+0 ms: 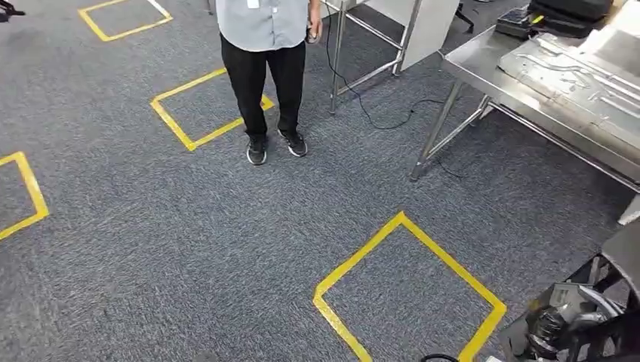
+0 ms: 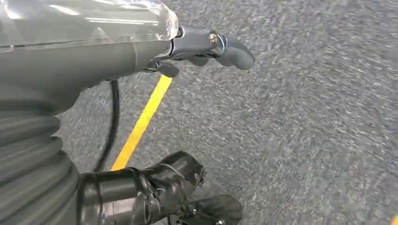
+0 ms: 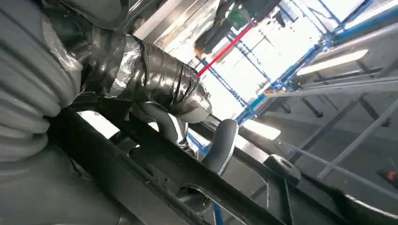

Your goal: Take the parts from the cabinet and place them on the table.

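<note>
metal by its look, the dark frame part [image 3: 187, 173] clamped in the right hand [image 3: 155, 89] seems rigid, heavy, best held by its bar; left hand [image 2: 206, 44] hangs empty, fingers apart.

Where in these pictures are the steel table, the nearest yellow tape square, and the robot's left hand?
Long stainless steel table [image 1: 483, 64]: head view, bare front rim.
Yellow tape square on grey carpet [image 1: 355, 264]: head view, bottom, right of centre.
Left hand [image 2: 206, 44]: left wrist view, grey thumb.

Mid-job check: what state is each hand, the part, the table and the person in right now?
right hand: grips the black part
black part: held, off the table
left hand: holds nothing, above carpet
steel table: loaded with metal parts
person: standing on carpet
</note>
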